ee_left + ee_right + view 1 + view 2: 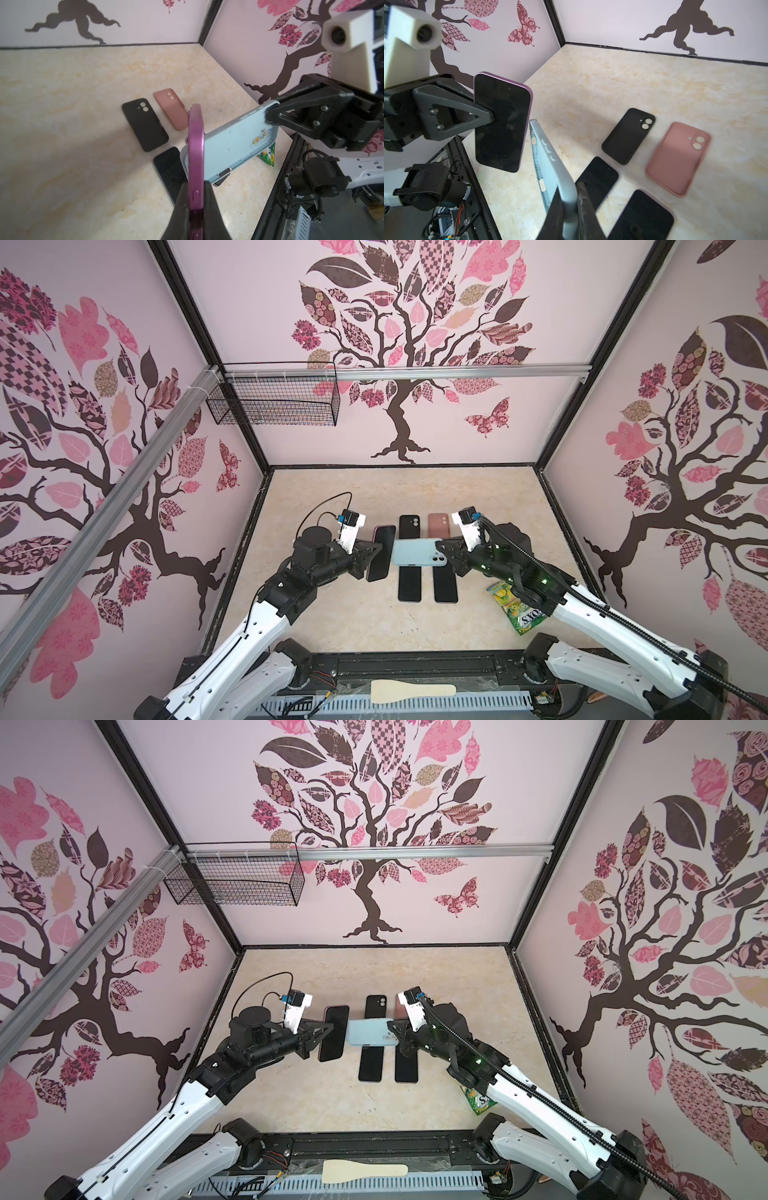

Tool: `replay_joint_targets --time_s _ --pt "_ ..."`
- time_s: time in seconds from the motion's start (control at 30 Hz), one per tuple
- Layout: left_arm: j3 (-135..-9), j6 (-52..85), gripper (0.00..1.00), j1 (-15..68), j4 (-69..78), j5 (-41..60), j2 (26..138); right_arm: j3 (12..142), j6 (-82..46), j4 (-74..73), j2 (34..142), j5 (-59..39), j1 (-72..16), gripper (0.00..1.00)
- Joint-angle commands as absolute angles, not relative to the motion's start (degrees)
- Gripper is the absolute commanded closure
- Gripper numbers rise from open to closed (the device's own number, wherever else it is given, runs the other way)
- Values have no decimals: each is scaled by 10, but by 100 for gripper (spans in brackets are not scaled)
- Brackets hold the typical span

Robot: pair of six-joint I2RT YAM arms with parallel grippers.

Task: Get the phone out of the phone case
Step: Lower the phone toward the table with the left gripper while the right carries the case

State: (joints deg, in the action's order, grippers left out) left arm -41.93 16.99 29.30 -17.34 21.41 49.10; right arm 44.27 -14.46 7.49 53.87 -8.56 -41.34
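- The wire basket [274, 400] hangs on the back wall toward 11 o'clock. It looks empty through the mesh.
- The left gripper [196, 193] reaches in from 8 o'clock. Its jaws are clamped on the front and back of the purple phone [381, 547], about midway along one long edge.
- The purple phone is slim and round-cornered, with a matte purple rim, small side buttons and a dark screen. It stands on edge above the table [332, 497], out of its case, with the screen turned toward 3 o'clock.
- The blue case [415, 558] hangs just beside the purple phone at 3 o'clock, stretched from 9 to 3. It is pale blue with small specks and has two lens holes at its 3 o'clock end. Whether its free end touches the purple phone cannot be told. Its ribbed inner wall shows bare in the right wrist view.
- The black case [629, 135] lies flat at 12 o'clock from the blue case, hollow side up, with its inner floor bare. A second phone [409, 585] lies screen up at its 6 o'clock, partly hidden by the blue case in both top views.
- The pink case [677, 158] lies just beside the black case at 3 o'clock, also hollow side up and bare inside. A third phone [445, 585] lies screen up at its 6 o'clock.
- The right gripper [571, 197] comes in from 4 o'clock, with its jaws pinched on the lens end of the blue case.
- A green snack packet [513, 610] lies on the table at 4 o'clock, partly under the right arm.
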Motion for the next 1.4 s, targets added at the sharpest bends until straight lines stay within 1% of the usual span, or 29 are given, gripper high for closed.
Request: replay_joint_targets --time_s 0.0,0.07,0.23,0.37,0.47,0.6,0.73,0.87,1.03,1.17,1.37 --pt "-435 242 100 271 -196 269 517 444 -194 89 560 -87 -413 100" --pt "-436 245 100 265 -207 293 537 446 -224 98 572 -78 -414 100" --pt "-440 251 100 263 -234 298 573 422 -275 78 573 -49 -413 100" --pt "-454 236 100 252 -265 309 599 446 -285 136 592 -29 -413 100" --pt "-454 244 100 220 -265 347 620 476 -292 186 618 -14 -413 100" --pt "-442 265 100 171 -250 386 651 469 -336 180 627 20 -413 100" --pt "-436 252 100 151 -241 398 678 453 -355 158 625 1 -413 100" --pt "-431 239 100 151 -220 388 697 449 -328 154 621 -25 -412 100" --pt "-418 236 100 151 -197 336 710 438 -357 129 608 -38 -412 100" --pt "-407 230 100 150 -173 325 725 464 -393 155 653 -54 -411 100" --pt "-412 212 100 151 -165 335 755 466 -421 149 706 -64 -412 100"
